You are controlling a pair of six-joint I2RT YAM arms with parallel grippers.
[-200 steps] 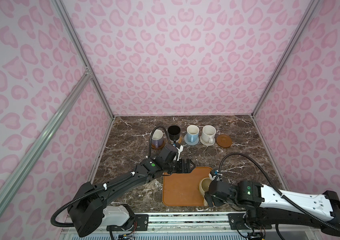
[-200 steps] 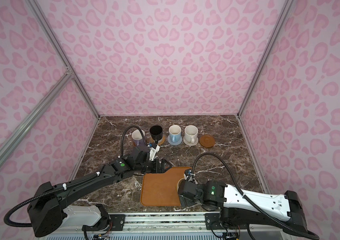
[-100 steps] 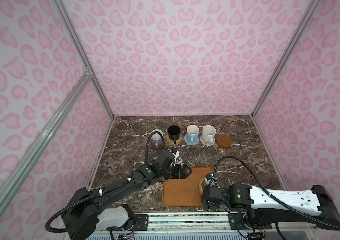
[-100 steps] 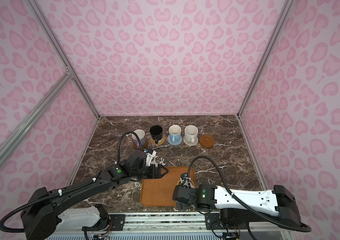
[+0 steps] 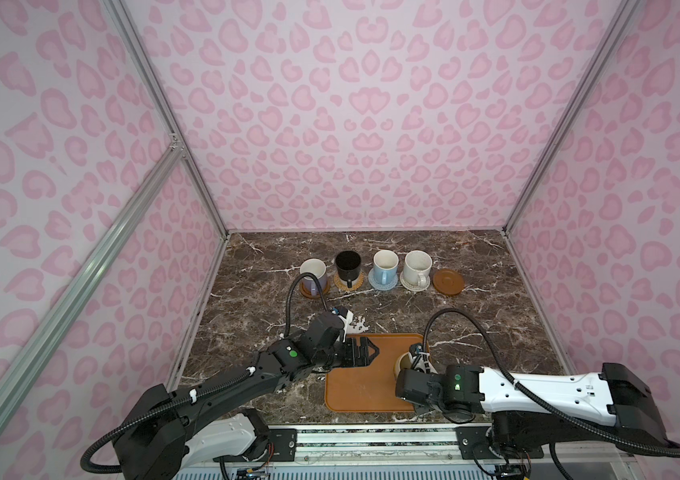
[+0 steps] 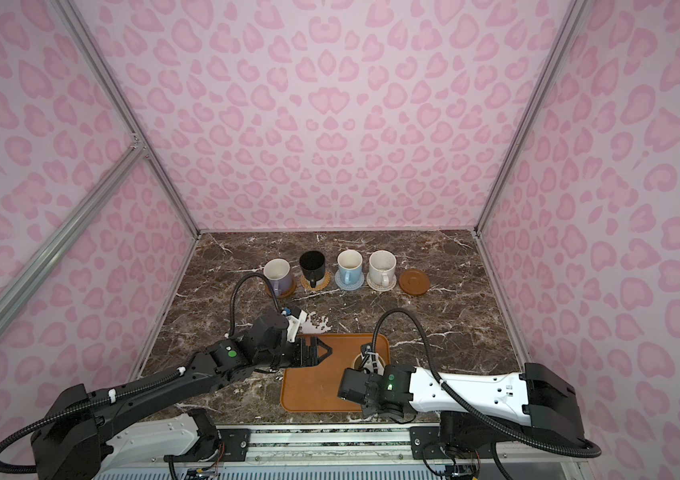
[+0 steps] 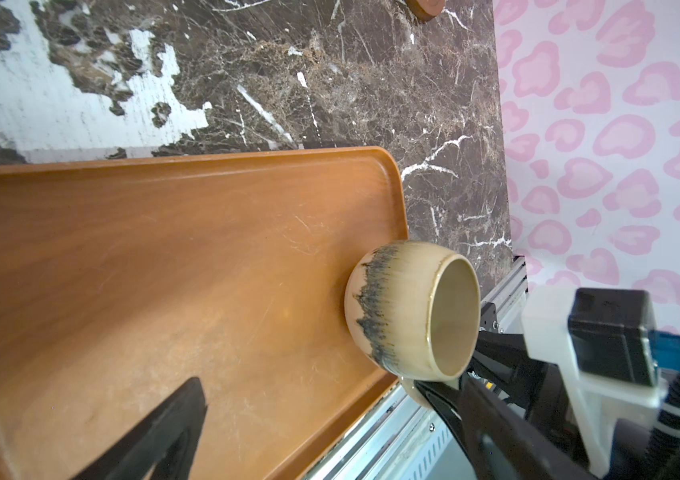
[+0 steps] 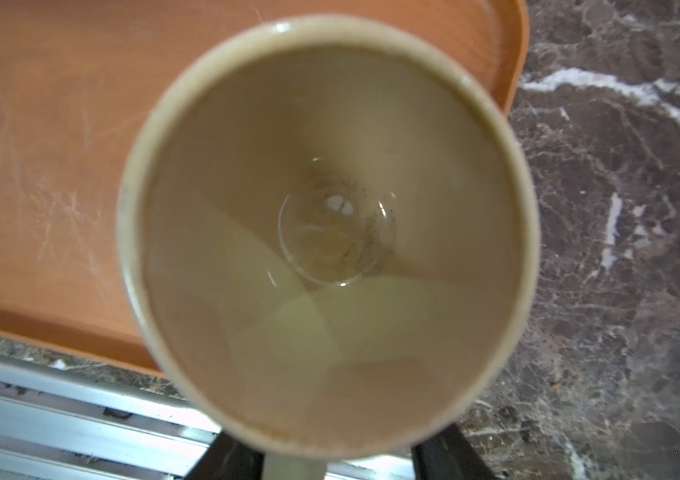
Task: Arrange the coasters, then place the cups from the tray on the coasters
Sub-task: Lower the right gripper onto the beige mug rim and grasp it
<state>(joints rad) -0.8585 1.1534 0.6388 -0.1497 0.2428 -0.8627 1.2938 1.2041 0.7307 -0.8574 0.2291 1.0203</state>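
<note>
Far row, left to right: lavender handled mug (image 5: 313, 272) on a smooth brown wooden coaster (image 5: 307, 294); black mug (image 5: 347, 266) on the orange woven coaster (image 5: 355, 286); light blue mug (image 5: 385, 266) on the grey-blue woven coaster (image 5: 375, 283); speckled white mug (image 5: 417, 266) on the cream woven coaster (image 5: 408, 286); then a second brown wooden coaster (image 5: 448, 282), bare. Four of five are placed, so you are on the last pick, as I read it. The left arm reaches in low from the near left. The left gripper (image 5: 365, 353) hovers over the far-left corner of the large orange-brown rounded tray (image 5: 354, 395), jaws spread wide, holding nothing. The squat beige-yellow mug (image 5: 403, 362) stands upright at the tray's right edge, handle turned toward the right arm. The right arm lies long and low from the near right, wrist directly above the mug. The right gripper (image 7: 469, 374) has its black fingers (image 8: 230, 459) either side of the handle, but you cannot tell here whether they pinch it or only straddle it. Next move, in my judgement: confirm the pinch, lift clear of the low rim, carry far right, and set down centred on the bare coaster.
</note>
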